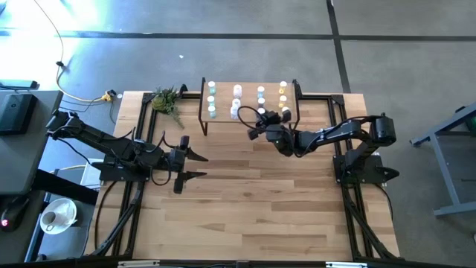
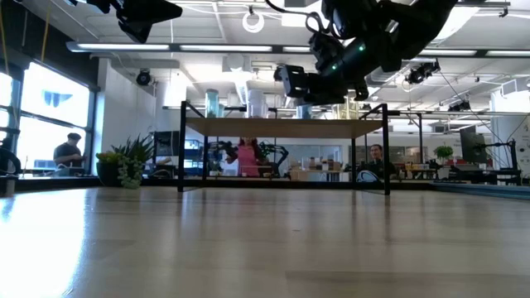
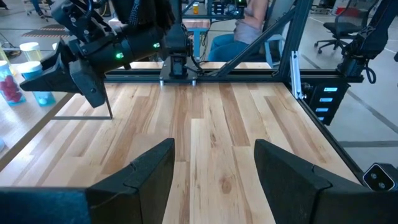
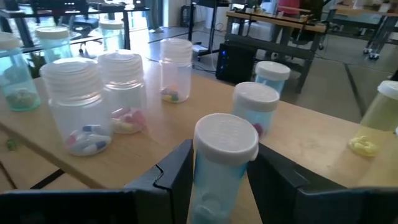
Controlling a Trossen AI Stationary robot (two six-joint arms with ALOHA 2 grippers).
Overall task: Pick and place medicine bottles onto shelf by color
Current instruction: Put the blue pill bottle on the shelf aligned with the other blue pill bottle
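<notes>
Clamping a light blue bottle (image 4: 224, 163) just below its cap, the right gripper (image 4: 219, 174) holds something probably light, stiff, slippery; left gripper (image 3: 214, 167) idles, fingers apart.

White-capped medicine bottles (image 1: 236, 100) stand upright in colour columns on the light-wood shelf (image 1: 249, 126) at the table's far edge; one light blue bottle (image 4: 221, 168) sits clamped in the right tool (image 4: 217, 180).

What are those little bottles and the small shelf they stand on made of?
The medicine bottles look like clear tinted plastic, pills showing through, with ribbed white plastic caps. The shelf seems light matte wood, grain faintly visible; its legs look like thin black metal.
</notes>
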